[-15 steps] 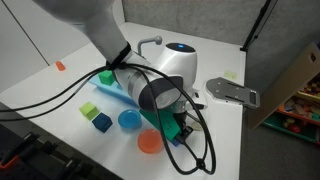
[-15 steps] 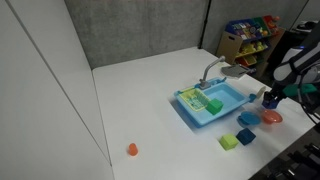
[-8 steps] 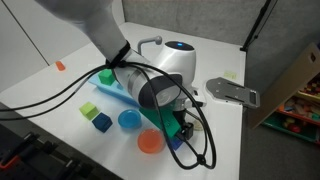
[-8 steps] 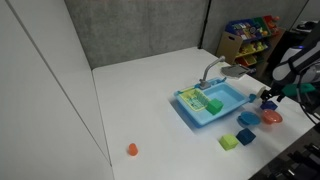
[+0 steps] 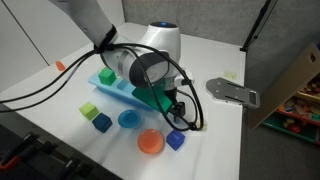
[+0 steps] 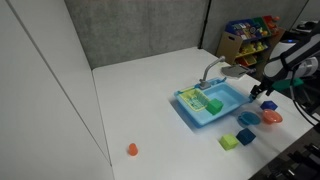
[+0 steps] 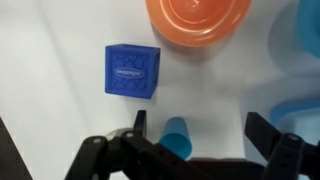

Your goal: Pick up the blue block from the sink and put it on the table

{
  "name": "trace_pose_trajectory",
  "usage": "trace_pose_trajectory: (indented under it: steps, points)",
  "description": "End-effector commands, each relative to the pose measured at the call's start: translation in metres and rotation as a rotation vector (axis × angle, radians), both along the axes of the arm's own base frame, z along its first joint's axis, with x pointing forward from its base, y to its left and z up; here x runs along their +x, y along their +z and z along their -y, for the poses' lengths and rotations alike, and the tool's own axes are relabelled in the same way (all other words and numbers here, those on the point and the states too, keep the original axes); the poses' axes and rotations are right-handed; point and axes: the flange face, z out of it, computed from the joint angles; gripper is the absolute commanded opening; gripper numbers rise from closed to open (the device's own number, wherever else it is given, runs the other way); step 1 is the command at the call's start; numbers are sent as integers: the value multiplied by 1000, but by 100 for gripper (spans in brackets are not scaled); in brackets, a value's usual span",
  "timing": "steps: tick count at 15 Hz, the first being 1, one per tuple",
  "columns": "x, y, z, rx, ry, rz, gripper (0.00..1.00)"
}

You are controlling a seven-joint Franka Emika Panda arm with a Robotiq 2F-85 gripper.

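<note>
The blue block (image 5: 176,140) already sits on the tabletop (image 7: 55,60) just beside an orange bowl (image 5: 150,142), well clear of the sink (image 6: 232,97), so the task looks all but done. The gripper (image 7: 198,125) is spread and empty. In the wrist view the block lies untouched outside the jaws, off past one fingertip.

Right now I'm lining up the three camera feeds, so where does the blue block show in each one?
In an exterior view: the blue block sits low, right of centre, just right of the orange bowl.
In an exterior view: the blue block is at the far right, just above the orange bowl.
Wrist view: the blue block is upper left; the orange bowl is at the top edge.
Shared landmark: the orange bowl.
</note>
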Motion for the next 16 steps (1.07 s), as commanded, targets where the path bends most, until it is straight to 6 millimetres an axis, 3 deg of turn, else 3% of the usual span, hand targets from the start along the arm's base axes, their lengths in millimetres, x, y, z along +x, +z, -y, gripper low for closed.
trace_pose_trajectory:
  steps: [1,8,16]
  points:
    - [14,23,-29,-5,45,-6,100]
    - [34,61,-88,-5,157,-21,100]
    - [38,113,-151,56,238,-118,100]
